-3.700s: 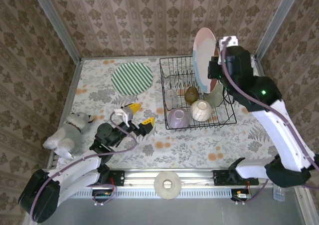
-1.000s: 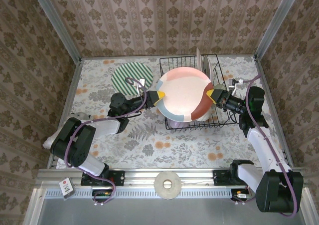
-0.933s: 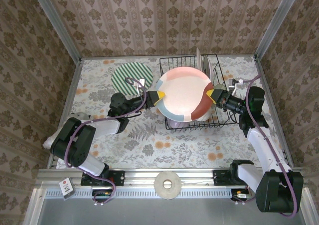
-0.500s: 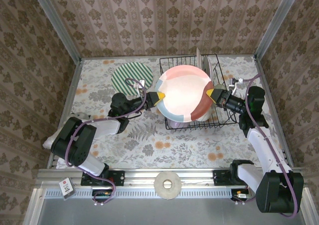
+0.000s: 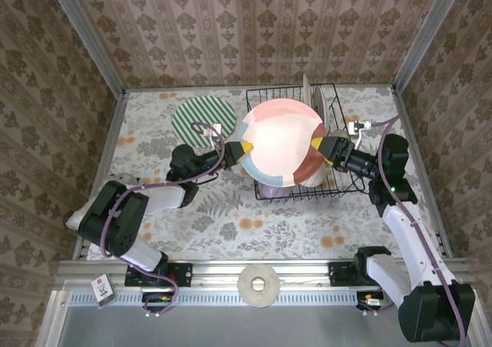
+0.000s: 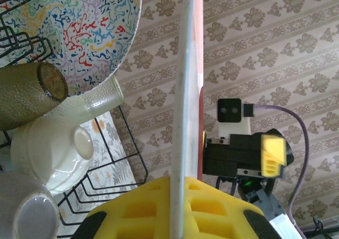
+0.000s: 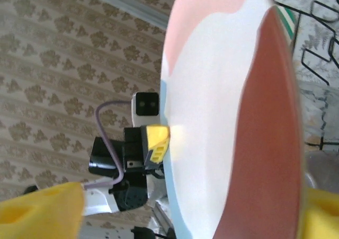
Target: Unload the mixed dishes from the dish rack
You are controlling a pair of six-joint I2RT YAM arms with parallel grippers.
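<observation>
Bare flowered desk [image 5: 254, 224] stretches nearside of both end effectors. The black wire dish rack [image 5: 338, 189] sits beneath the pink-and-red plate [image 5: 280, 143]. The left end effector [image 5: 244, 148] pinches the plate's left rim. The right end effector [image 5: 321, 145] gapes wide, straddling the right rim.

Plate [image 5: 280, 143] covers rack [image 5: 338, 191] top; table [image 5: 254, 224] nr side open.
</observation>
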